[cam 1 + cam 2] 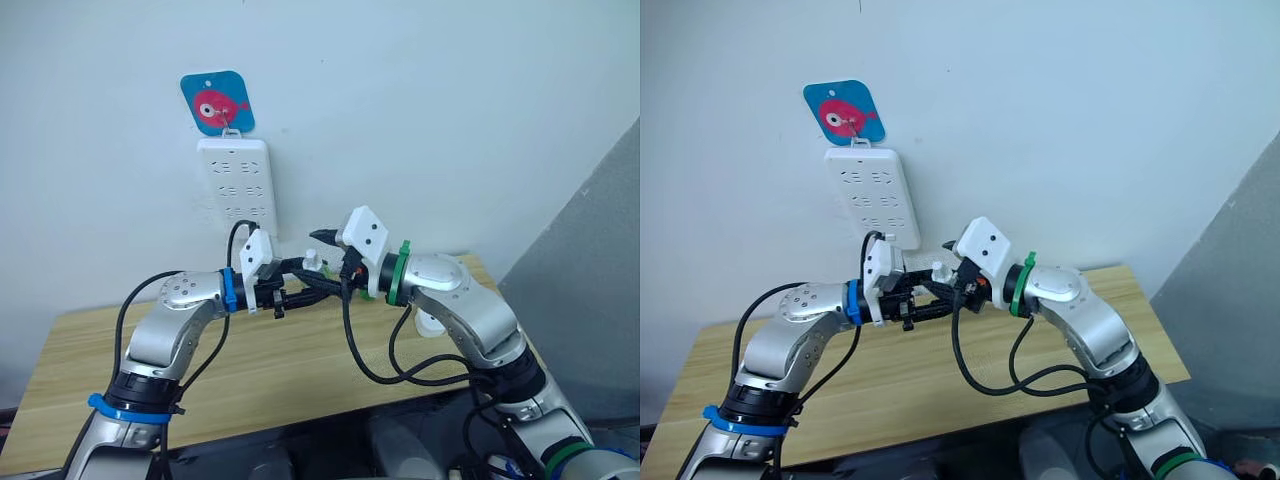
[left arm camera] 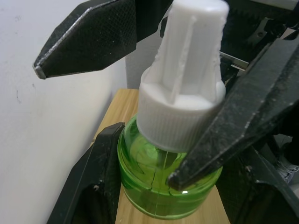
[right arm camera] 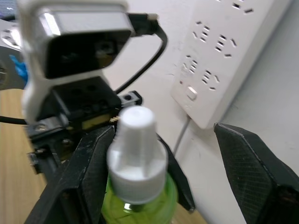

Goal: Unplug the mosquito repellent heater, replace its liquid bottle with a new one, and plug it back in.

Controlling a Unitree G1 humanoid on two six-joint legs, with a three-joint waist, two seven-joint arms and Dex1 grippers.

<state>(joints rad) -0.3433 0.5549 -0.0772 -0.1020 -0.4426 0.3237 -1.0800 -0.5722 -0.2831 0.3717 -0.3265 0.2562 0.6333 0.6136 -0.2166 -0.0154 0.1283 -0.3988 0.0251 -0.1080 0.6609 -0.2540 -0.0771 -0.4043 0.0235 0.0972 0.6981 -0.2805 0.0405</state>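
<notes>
Up in front of the pale wall, meeting above the light wooden table: the left gripper and the right gripper, nose to nose. Clamped in the left gripper's black fingers, a small clear-green liquid bottle with a ribbed white cap and tall white nozzle, squeezed at the glass body on both sides. Right gripper spread wide, one black finger close beside the bottle, the other well apart from it, gripping nothing. Just behind, on the wall: a long white power strip hanging under a blue card with a pink fish, sockets bare. Beyond the right arm, on the table, a small white rounded object, possibly the mosquito repellent heater, mostly hidden; cannot tell for sure.
</notes>
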